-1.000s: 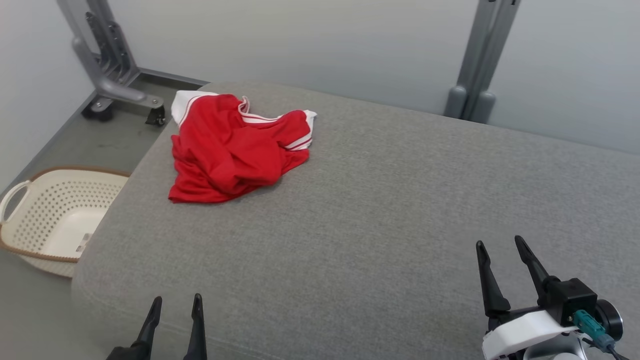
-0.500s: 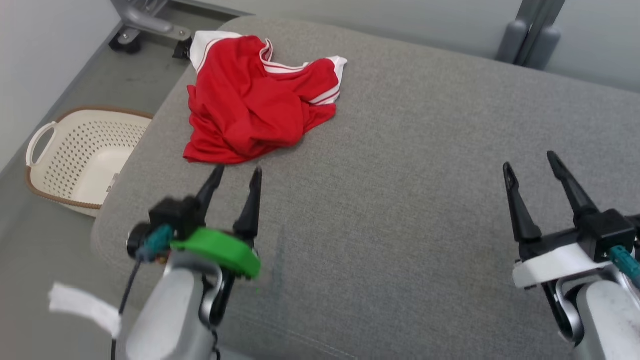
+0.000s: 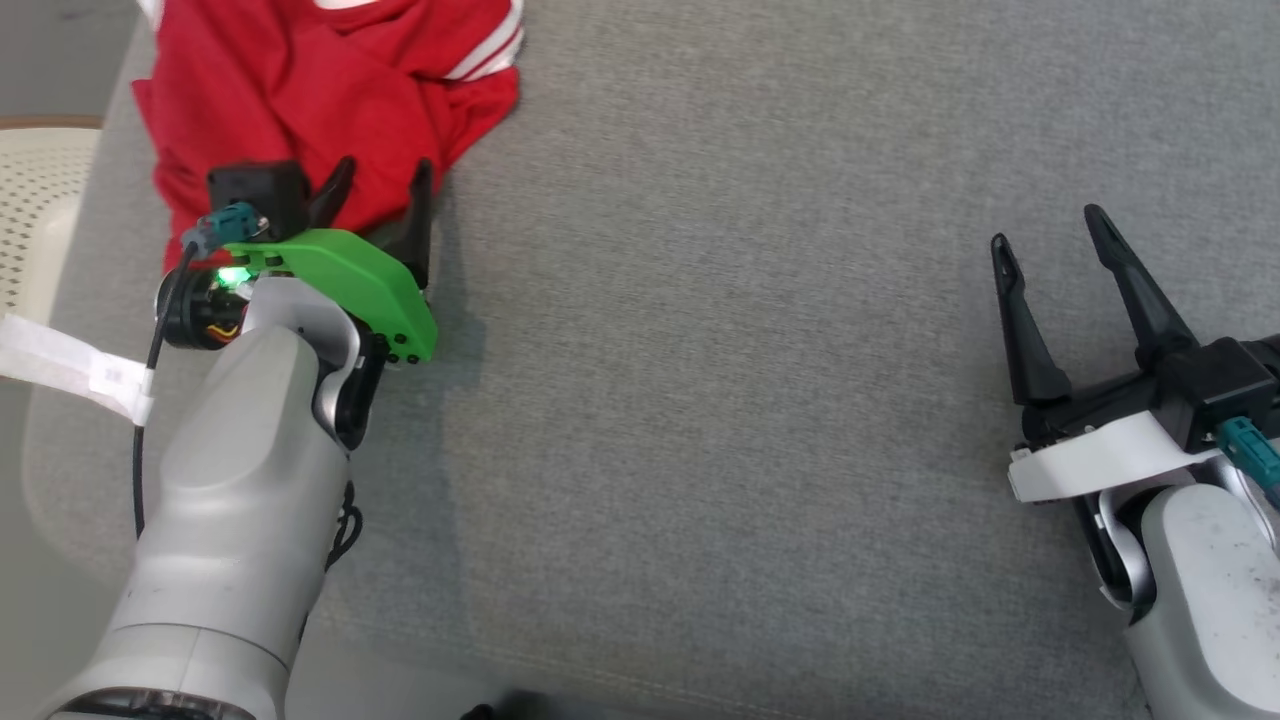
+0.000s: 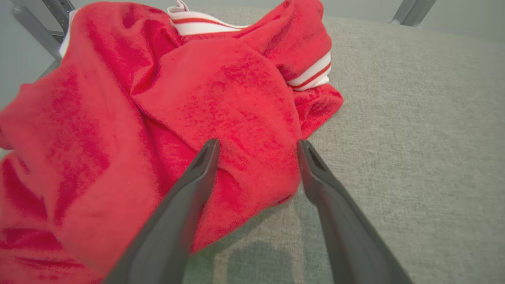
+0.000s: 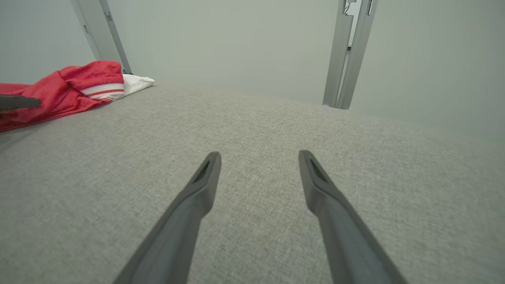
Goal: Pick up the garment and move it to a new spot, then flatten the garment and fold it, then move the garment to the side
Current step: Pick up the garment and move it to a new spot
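A crumpled red garment (image 3: pixel 300 90) with white striped trim lies at the far left of the grey cushioned surface (image 3: pixel 720 380). My left gripper (image 3: pixel 385 178) is open, its fingers straddling the garment's near edge (image 4: pixel 252 173) just above the fabric. Over bare grey surface at the right, my right gripper (image 3: pixel 1045 225) stands open with nothing between its fingers (image 5: pixel 258 157). The right wrist view shows the garment (image 5: pixel 67 86) far off to the left.
A cream perforated basket (image 3: pixel 35 190) sits on the floor beyond the surface's left edge. Grey metal posts (image 5: pixel 349 55) stand against the pale wall behind the surface. Grey surface stretches wide between the two grippers.
The head camera has tilted down and closer. My left arm has reached forward, bringing its open fingers onto the garment's near edge. The right gripper stays open.
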Tool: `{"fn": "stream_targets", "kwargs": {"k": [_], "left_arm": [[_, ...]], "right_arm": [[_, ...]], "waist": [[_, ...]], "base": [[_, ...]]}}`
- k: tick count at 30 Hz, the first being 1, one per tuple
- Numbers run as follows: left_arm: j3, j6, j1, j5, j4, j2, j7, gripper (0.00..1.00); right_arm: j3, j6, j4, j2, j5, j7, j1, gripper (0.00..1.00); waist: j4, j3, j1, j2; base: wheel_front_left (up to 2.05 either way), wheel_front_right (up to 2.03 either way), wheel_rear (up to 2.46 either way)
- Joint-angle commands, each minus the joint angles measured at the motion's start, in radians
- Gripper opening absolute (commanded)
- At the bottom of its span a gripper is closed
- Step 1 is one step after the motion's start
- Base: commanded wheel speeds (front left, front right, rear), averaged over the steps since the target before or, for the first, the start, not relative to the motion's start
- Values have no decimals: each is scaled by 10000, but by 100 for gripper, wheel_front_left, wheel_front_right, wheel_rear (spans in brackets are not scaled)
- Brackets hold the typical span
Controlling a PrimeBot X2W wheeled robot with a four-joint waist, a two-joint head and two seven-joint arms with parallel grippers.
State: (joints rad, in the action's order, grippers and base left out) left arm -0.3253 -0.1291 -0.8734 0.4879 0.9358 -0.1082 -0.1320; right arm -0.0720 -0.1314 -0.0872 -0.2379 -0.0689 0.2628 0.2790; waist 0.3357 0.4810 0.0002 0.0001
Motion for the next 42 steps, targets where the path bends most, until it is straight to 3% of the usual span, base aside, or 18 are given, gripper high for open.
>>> {"fn": "stream_targets", "kwargs": {"k": [1, 2, 3, 8, 14, 18, 26, 31, 35, 39, 42], "left_arm": [[-34, -22, -265, 12, 251, -185, 19, 100], [-92, -22, -319, 61, 428, -228, -85, 13], [-84, -22, -352, 132, 563, -267, -211, 0], [-392, -39, -118, 250, 790, -459, -643, 0], [-1070, -29, 197, 410, -399, -533, -893, 0], [-1760, -27, 532, 638, -2048, -479, -636, 0], [-2720, 48, 1673, 1459, -6819, -389, 1206, 0], [-3319, 475, 2721, 2187, -9800, -91, 2435, 0], [-3549, 964, 3345, 3094, -11370, 238, 2983, 0], [-3304, 1512, 3638, 3927, -11830, 373, 3251, 0], [-2856, 1789, 3908, 4297, -11211, 235, 3244, 0]], "right_arm": [[-64, 16, -40, 60, -87, 29, 220, 100], [-120, 16, -70, 129, -124, 29, 305, 100], [-137, 16, -92, 192, -130, 29, 342, 100], [-225, 14, -356, 646, -235, 27, 366, 100], [22, 14, -599, 1198, -344, 29, -258, 100], [211, 14, -702, 1433, -418, 29, -669, 100], [552, 14, -693, 1749, -485, 27, -1181, 100], [719, 14, -664, 1826, -566, 27, -1391, 100], [808, 14, -640, 1853, -624, 29, -1525, 100], [875, 14, -629, 1862, -684, 29, -1625, 100], [859, 14, -627, 1863, -842, 29, -1656, 100]], "waist": [[-1347, 1087, -2, -1], [-1421, 1019, -2, -1], [-1470, 958, -2, -1], [-1759, 228, -2, -1], [-1990, -1060, -2, -1], [-2137, -1823, -2, -1], [-2851, -2828, -2, -1], [-3561, -3144, -2, -1], [-4133, -3232, -2, -1], [-4673, -3279, -2, -1], [-5167, -3272, -2, -1]], "base": [[0, 0, 0], [0, 0, 0], [0, 0, 0], [0, 0, 0], [0, 0, 0], [0, 0, 0], [0, 0, 0], [0, 0, 0], [0, 0, 0], [0, 0, 0], [0, 0, 0]]}}
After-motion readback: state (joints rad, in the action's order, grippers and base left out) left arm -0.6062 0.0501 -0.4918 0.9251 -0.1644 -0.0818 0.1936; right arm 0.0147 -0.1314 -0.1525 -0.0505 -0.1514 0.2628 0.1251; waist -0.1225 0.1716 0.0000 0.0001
